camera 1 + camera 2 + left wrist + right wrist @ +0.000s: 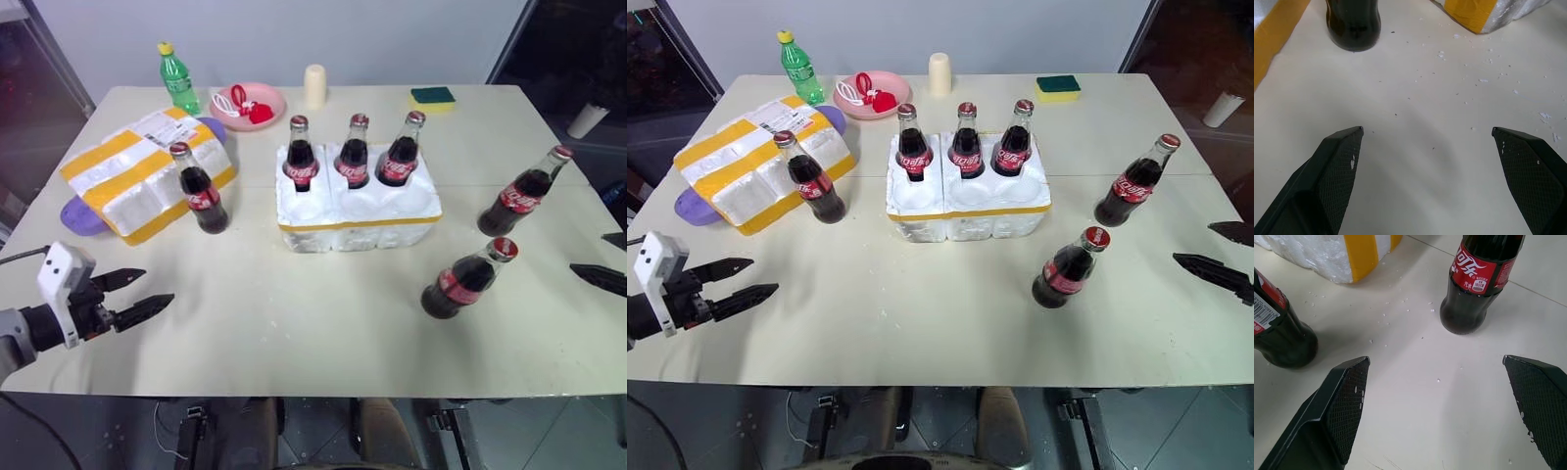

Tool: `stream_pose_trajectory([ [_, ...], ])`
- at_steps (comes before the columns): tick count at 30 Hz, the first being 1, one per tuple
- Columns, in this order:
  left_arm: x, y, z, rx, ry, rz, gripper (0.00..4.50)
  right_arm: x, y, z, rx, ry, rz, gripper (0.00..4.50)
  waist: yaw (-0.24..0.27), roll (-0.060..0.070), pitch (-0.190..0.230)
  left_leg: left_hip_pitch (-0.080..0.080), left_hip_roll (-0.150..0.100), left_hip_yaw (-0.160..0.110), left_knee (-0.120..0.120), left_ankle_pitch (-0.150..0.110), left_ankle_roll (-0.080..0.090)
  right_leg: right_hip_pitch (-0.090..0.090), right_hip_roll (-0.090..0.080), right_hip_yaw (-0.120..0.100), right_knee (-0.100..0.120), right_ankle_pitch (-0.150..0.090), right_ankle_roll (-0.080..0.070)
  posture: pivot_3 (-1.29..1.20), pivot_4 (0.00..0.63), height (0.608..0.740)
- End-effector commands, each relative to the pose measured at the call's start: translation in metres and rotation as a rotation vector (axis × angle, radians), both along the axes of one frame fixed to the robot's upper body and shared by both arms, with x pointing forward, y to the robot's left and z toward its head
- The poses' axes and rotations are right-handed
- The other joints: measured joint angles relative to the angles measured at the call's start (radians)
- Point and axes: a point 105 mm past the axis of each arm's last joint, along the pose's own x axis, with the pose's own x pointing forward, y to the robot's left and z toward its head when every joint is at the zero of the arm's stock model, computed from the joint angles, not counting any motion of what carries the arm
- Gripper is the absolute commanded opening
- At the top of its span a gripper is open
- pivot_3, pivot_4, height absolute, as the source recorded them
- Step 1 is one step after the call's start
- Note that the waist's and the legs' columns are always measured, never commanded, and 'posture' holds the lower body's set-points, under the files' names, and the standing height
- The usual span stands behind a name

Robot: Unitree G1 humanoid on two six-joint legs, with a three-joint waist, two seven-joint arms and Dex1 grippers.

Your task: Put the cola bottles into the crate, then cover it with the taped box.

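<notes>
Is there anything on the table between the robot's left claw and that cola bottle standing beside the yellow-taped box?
Nothing visible. Bare table lies between the open left gripper and the cola bottle; the taped box sits just behind and beside it.

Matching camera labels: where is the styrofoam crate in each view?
Left eye view: crate at table centre, three cola bottles in its far row.
Right eye view: same, centre.
Left wrist view: one corner, beyond the left pincer.
Right wrist view: one corner, beyond the right pincer.
Shared landmark: its yellow tape band.
</notes>
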Motion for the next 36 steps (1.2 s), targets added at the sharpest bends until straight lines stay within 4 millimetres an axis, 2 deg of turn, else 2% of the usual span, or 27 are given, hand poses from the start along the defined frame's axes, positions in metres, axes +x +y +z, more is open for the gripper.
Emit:
stream_pose_trajectory([
  [1,-0.003,-0.003,0.008,0.032,-0.025,-0.03,4.41,0.0,0.001,0.005,-0.004,-0.036,0.003,4.5,0.0,0.0,0.0,0.0,0.0,0.0,0.0,0.0,0.0,0.0,0.0,0.0,0.0,0.0,0.0,0.0,0.15,0.739],
  [17,0.01,-0.004,0.013,-0.012,-0.076,0.01,4.41,0.002,0.002,0.0,0.027,-0.038,-0.011,4.5,0.001,0.0,0.0,0.0,0.0,0.0,0.0,0.0,0.0,0.001,0.0,0.0,0.0,0.0,0.0,0.0,0.15,0.739],
  [19,0.013,-0.006,0.016,-0.022,-0.095,0.012,4.41,0.002,0.003,0.004,0.028,-0.04,-0.007,4.5,0.001,0.0,0.0,0.0,0.0,0.0,0.001,0.0,0.0,0.001,0.0,0.0,0.0,0.0,0.0,0.0,0.15,0.739],
  [24,0.033,-0.008,0.035,-0.065,-0.188,0.078,4.41,0.003,0.013,0.043,0.049,-0.113,0.042,4.5,0.002,0.0,0.0,0.001,0.0,0.0,0.001,0.0,0.0,0.001,0.0,0.0,0.002,0.0,0.0,0.0,0.15,0.739],
  [28,0.067,-0.015,0.048,-0.047,-0.287,0.159,4.41,-0.004,0.054,0.101,0.119,-0.169,0.229,4.5,0.003,0.003,0.0,0.001,0.0,0.0,0.002,0.0,0.0,0.002,0.0,0.0,0.002,0.0,0.001,0.0,0.15,0.739],
  [33,0.099,-0.024,0.047,-0.053,-0.312,0.196,4.41,-0.019,0.101,0.128,0.161,-0.155,0.424,4.5,0.003,-0.002,-0.001,0.002,0.0,-0.001,0.001,0.0,0.0,0.002,0.002,0.0,0.003,0.001,0.002,0.0,0.15,0.739],
  [36,0.119,-0.03,0.044,-0.052,-0.315,0.211,4.41,-0.023,0.124,0.132,0.144,-0.143,0.504,4.5,0.005,-0.002,-0.001,0.001,0.0,-0.001,0.002,0.0,0.0,0.002,0.002,0.0,0.002,0.002,0.004,0.0,0.15,0.739],
])
